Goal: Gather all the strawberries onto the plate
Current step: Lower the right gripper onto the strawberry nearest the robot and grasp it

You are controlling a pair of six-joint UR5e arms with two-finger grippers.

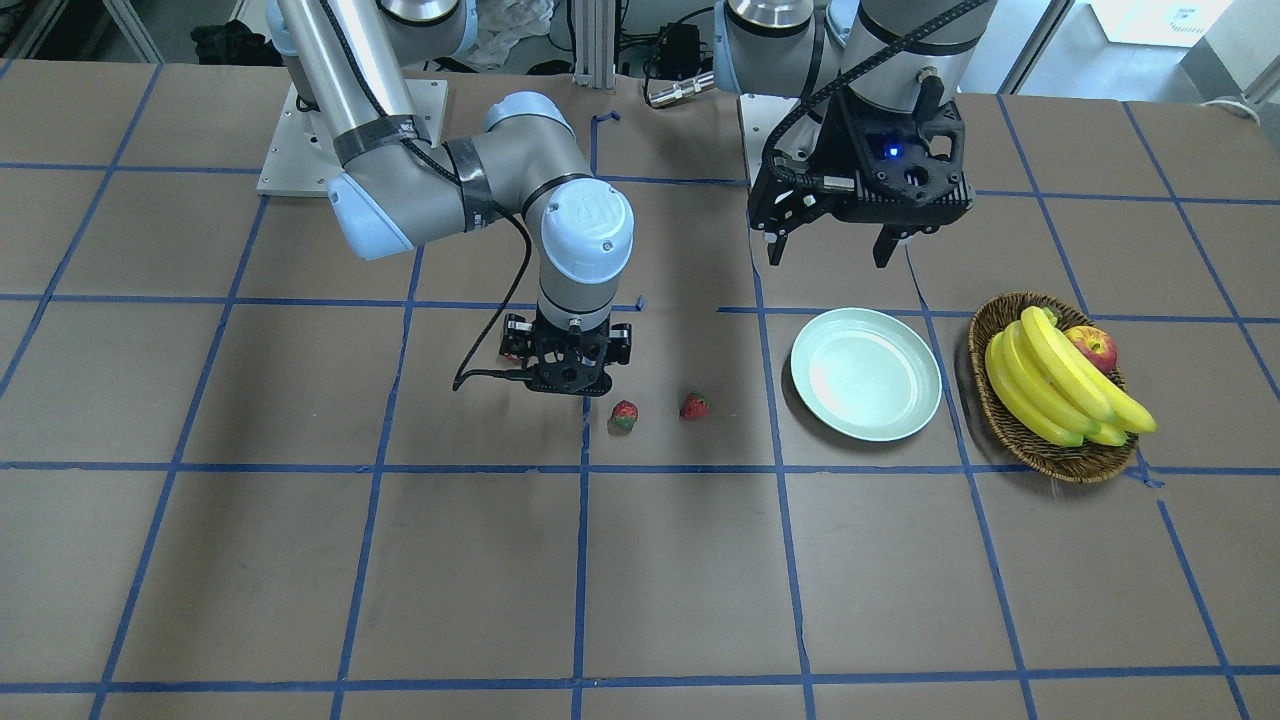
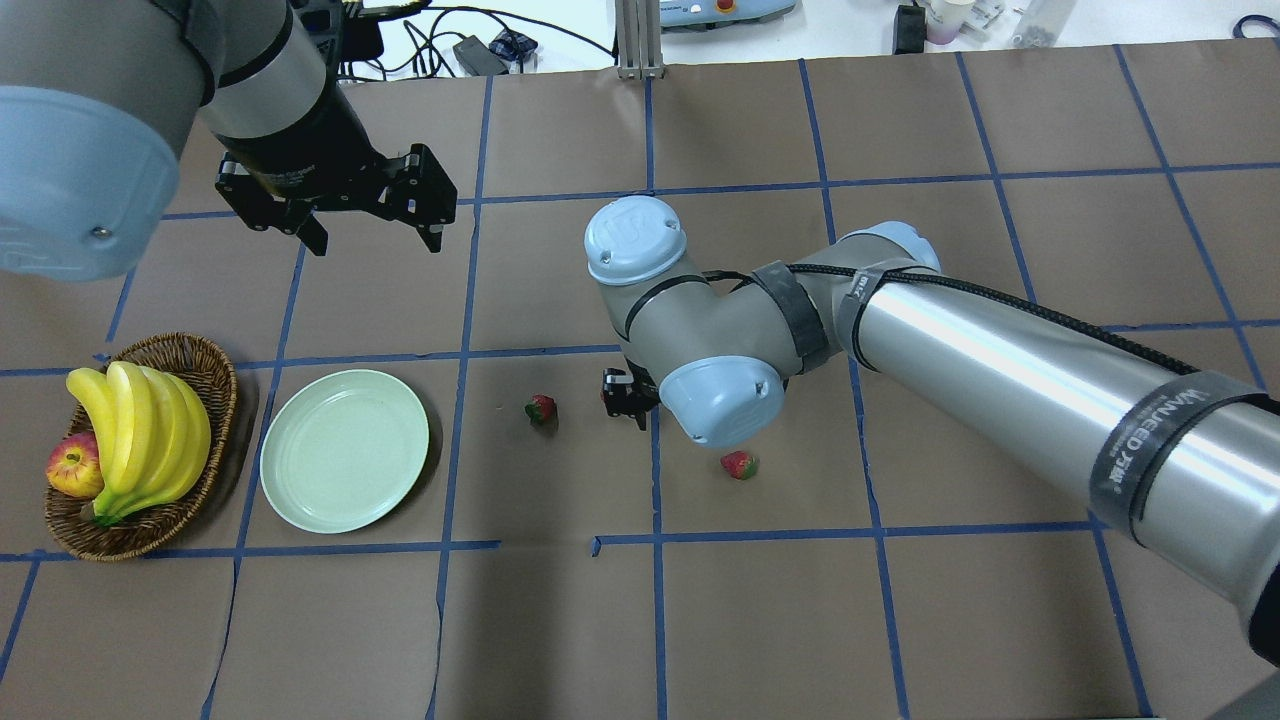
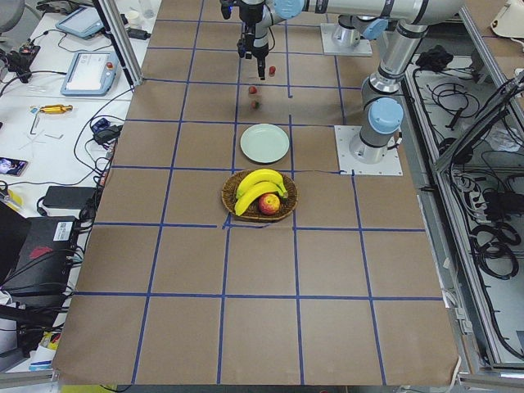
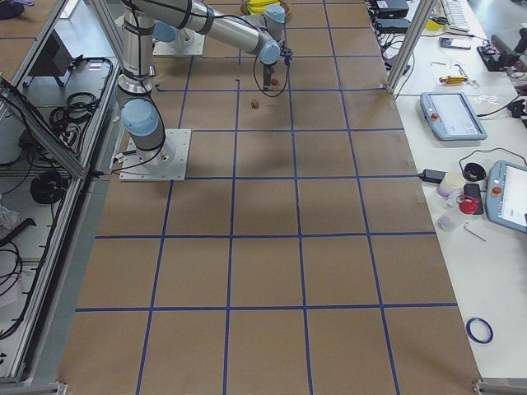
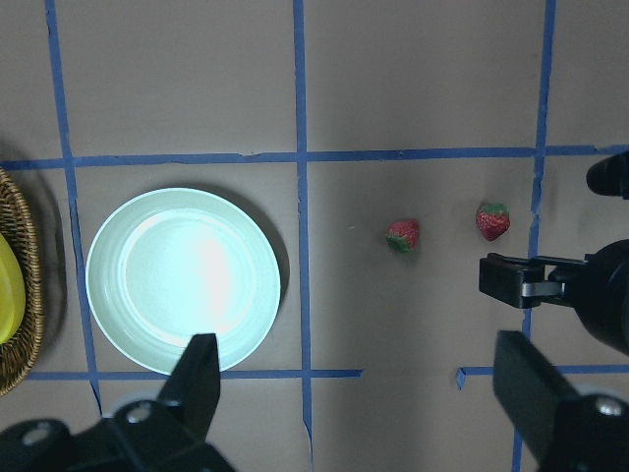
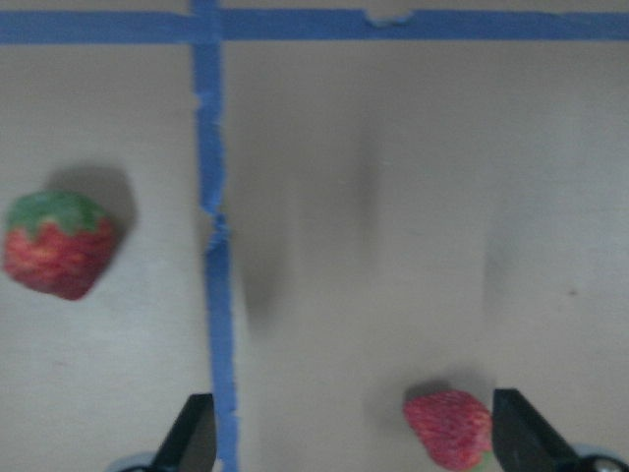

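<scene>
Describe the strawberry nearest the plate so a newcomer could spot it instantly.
Find the pale green plate beside the wicker basket. From it toward the right arm, cross one blue tape line: the first strawberry is it. The other strawberries lie farther, by the right pincer.

Three strawberries [image 2: 541, 409] outside mint plate [image 2: 344, 463]

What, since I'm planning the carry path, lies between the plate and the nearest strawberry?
Only bare table crossed by one blue tape line; nothing stands between the plate and that strawberry in the overhead view.
</scene>
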